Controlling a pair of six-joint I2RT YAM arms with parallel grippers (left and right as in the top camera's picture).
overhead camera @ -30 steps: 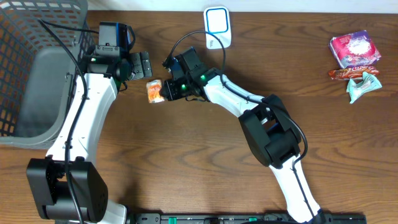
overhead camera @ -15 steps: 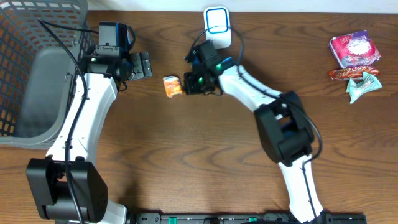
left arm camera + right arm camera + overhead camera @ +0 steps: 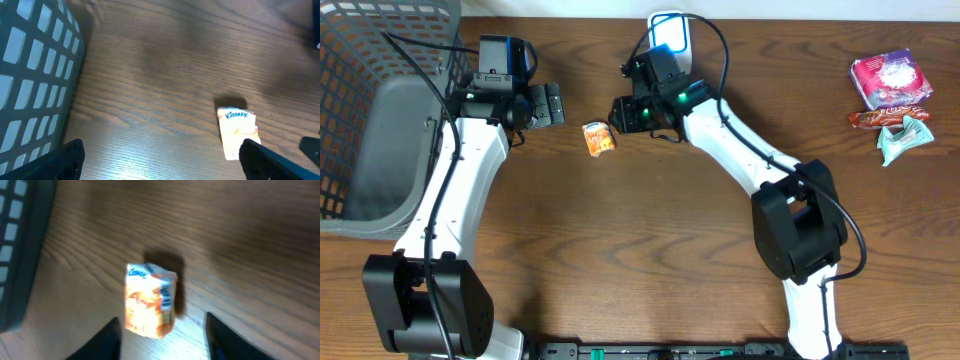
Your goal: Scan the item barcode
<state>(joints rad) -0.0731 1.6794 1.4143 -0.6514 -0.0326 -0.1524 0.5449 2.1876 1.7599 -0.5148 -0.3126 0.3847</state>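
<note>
An orange Kleenex tissue pack (image 3: 599,138) lies on the wooden table, barcode on its side edge (image 3: 166,296). My right gripper (image 3: 618,112) hovers just right of and above it, open. In the right wrist view the pack (image 3: 149,305) sits between the spread fingers (image 3: 107,340) without touching either. The white scanner with a blue screen (image 3: 669,40) stands at the table's back edge, behind the right wrist. My left gripper (image 3: 550,103) is open and empty, left of the pack. In the left wrist view the pack (image 3: 236,131) lies by the right fingertip (image 3: 260,160).
A grey mesh basket (image 3: 380,120) fills the back left corner and shows at the left edge of the left wrist view (image 3: 30,75). At the far right lie a pink packet (image 3: 890,78), a brown bar (image 3: 888,117) and a teal wrapper (image 3: 903,138).
My right gripper carried the pack rightward, away from the left gripper, then opened and let it go. The pack now lies on the table; the left arm stayed still.
</note>
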